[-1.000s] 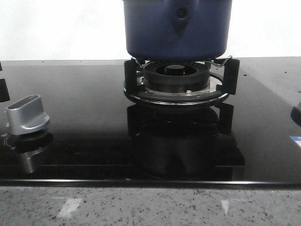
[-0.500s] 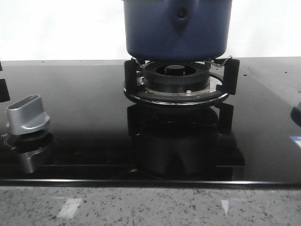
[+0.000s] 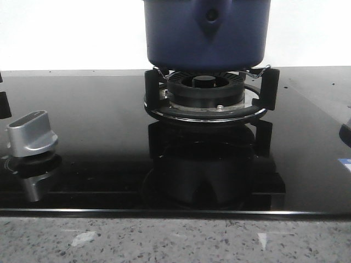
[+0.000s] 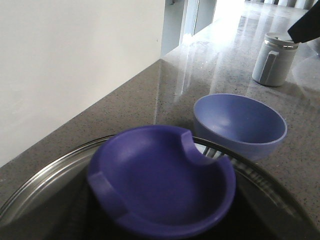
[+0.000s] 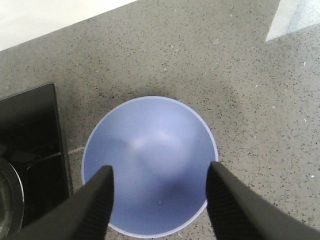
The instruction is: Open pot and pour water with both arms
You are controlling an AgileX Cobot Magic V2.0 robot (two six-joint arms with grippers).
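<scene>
— Right gripper [image 5: 159,197]?
— Spread wide, nothing held, dark fingers [image 5: 95,200] framing a light-blue bowl [image 5: 150,165] directly below, on speckled grey counter [image 5: 250,90], just beside the black cooktop's [image 5: 30,125] edge.
— Left gripper?
— Just in sight at the bottom of its own wrist view; dark fingers parted. Filling that view close up: a purple knob [image 4: 162,187] on a glass lid [image 4: 45,185]. Past it, the same bowl [image 4: 240,122], and farther off a grey mug [image 4: 274,59].
— The pot [image 3: 207,33]?
— Resting on the burner grate [image 3: 205,98], centre of the glass cooktop [image 3: 98,126]. Silver knob [image 3: 32,133] at front left.
</scene>
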